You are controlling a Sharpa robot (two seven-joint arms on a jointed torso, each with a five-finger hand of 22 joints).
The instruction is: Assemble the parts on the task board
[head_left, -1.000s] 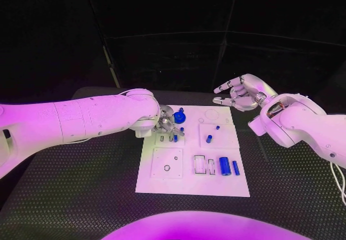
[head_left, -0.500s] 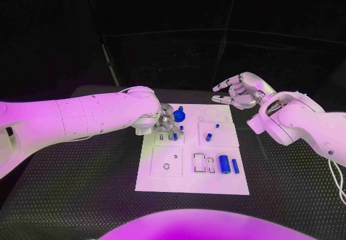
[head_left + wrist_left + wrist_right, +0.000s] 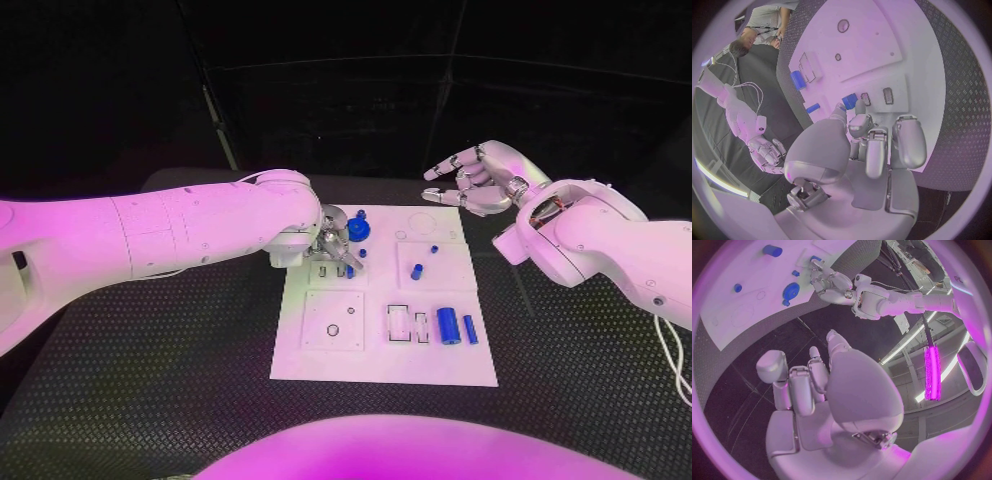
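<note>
Right hand (image 3: 826, 390) raised off the table with fingers loosely curled and holding nothing, white task board (image 3: 729, 315) beyond it carrying blue parts (image 3: 791, 290), left hand (image 3: 831, 282) over the board's edge

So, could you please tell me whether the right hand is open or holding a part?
Open. The right hand hangs above the table beyond the task board, fingers apart, with nothing between them.
</note>
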